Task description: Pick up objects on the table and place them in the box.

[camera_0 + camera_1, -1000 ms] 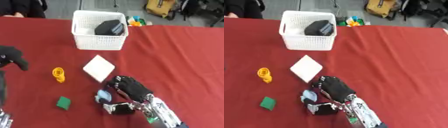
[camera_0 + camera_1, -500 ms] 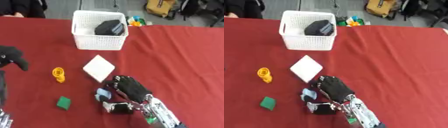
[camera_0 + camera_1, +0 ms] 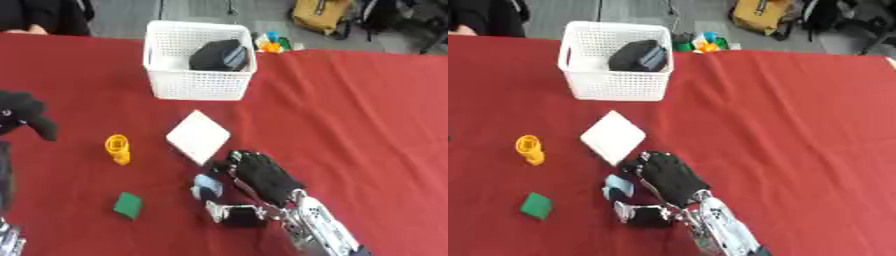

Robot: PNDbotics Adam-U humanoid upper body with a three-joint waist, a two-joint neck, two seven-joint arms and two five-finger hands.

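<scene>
My right hand (image 3: 260, 176), black with a silver wrist, lies low over the red table (image 3: 350, 110) in the lower middle. Its fingers reach up-left toward a white flat square (image 3: 199, 136), and its thumb (image 3: 234, 214) sticks out to the left below. A small light-blue thing (image 3: 208, 184) lies on the cloth between fingers and thumb, and I see nothing closed round it. Left of it lie a yellow object (image 3: 117, 148) and a green square (image 3: 128, 205). The white box (image 3: 199, 85) stands at the back with a black object (image 3: 219, 55) inside. My left hand (image 3: 21, 112) shows at the left edge.
Beyond the table's far edge are small coloured items (image 3: 271, 43), a yellow bag (image 3: 319, 15) and dark bags on the floor. A person's dark sleeve (image 3: 39, 15) shows at the top left corner. Bare red cloth stretches over the whole right side.
</scene>
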